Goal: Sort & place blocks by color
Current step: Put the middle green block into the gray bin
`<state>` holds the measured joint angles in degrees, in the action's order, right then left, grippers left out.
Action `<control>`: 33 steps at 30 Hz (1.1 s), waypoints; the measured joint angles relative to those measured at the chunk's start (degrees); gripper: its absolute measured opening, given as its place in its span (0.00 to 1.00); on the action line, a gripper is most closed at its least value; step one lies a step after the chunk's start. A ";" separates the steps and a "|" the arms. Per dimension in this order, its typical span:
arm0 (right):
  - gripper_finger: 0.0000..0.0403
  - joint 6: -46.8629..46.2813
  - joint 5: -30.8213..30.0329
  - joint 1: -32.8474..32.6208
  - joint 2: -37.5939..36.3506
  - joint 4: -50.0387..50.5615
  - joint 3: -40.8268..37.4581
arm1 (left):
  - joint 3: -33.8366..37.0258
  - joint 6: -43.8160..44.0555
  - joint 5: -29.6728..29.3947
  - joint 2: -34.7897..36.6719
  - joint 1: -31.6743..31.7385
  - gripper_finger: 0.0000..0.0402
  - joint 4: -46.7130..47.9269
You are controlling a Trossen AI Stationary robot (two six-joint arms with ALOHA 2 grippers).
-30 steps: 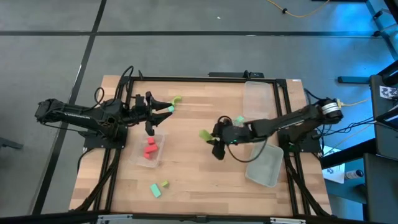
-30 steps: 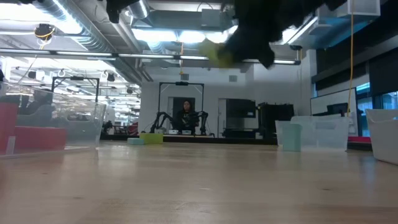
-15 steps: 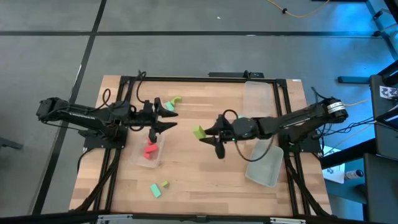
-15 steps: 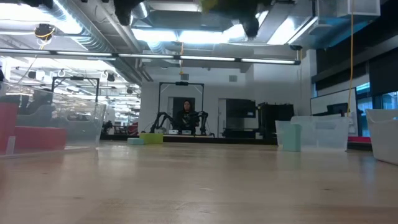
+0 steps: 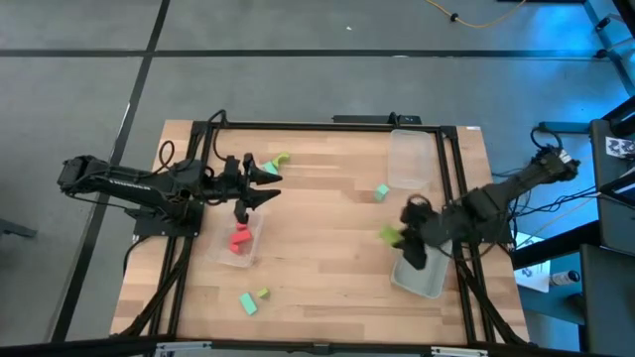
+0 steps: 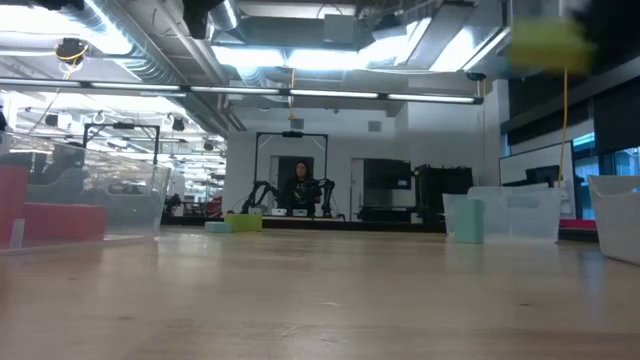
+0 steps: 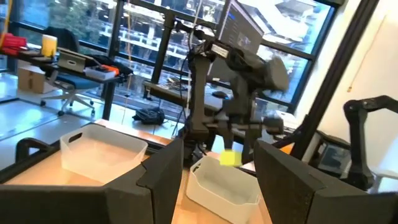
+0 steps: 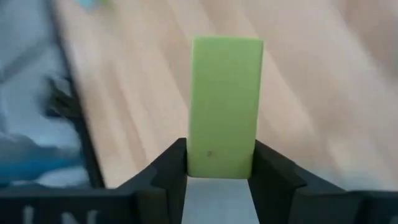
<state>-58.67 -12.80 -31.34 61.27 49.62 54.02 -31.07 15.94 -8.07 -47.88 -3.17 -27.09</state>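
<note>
My right gripper [image 5: 397, 235] hovers by the near right tray [image 5: 429, 281] and is shut on a yellow-green block [image 8: 225, 102], which also shows in the low view [image 6: 545, 44]. My left gripper [image 5: 270, 184] waits open above the left tray [image 5: 252, 252], which holds red blocks [image 5: 238, 238]. Another yellow-green block [image 5: 281, 159] lies on the table just beyond it. A mint block [image 5: 382, 191] lies mid-right. A mint block [image 5: 248, 303] and a yellow-green one [image 5: 263, 294] lie near the near edge. My right gripper pinches the yellow-green block by one end [image 8: 221, 163] between its two fingers [image 8: 172, 163]. The fingers point toward the table's left. The rest of the block sticks out past the fingertips, lifted clear of the table.
A second clear tray [image 5: 412, 159] stands at the far right of the table. The black frame rails [image 5: 451, 178] run along both sides. Bare wood [image 5: 317, 268] lies between the left tray and the right trays. A person [image 6: 300, 185] sits far behind the table.
My right gripper has carried the yellow-green block from the middle of the table toward the right edge, ending beside the near right tray. The block has stayed between the fingers throughout. My left gripper has edged slightly toward the right.
</note>
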 joint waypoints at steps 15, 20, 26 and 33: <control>0.33 -44.33 11.46 -10.82 3.98 -0.22 -18.25 | 0.00 -0.02 -0.40 0.00 -0.01 0.47 -0.74; 0.33 -50.26 11.24 -10.79 5.46 -2.56 -21.59 | 0.00 -0.02 -0.40 0.00 0.03 0.47 -0.72; 0.33 -52.39 10.54 -10.45 7.24 -6.04 -23.31 | 0.00 -0.04 -0.34 0.00 0.03 0.47 -0.72; 0.39 -53.42 13.39 -10.40 6.41 -5.87 -22.84 | 0.00 -3.85 -0.16 0.00 0.03 0.47 -1.27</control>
<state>-112.09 0.60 -41.74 67.68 43.75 31.18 -31.07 12.09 -8.23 -47.88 -3.13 -28.36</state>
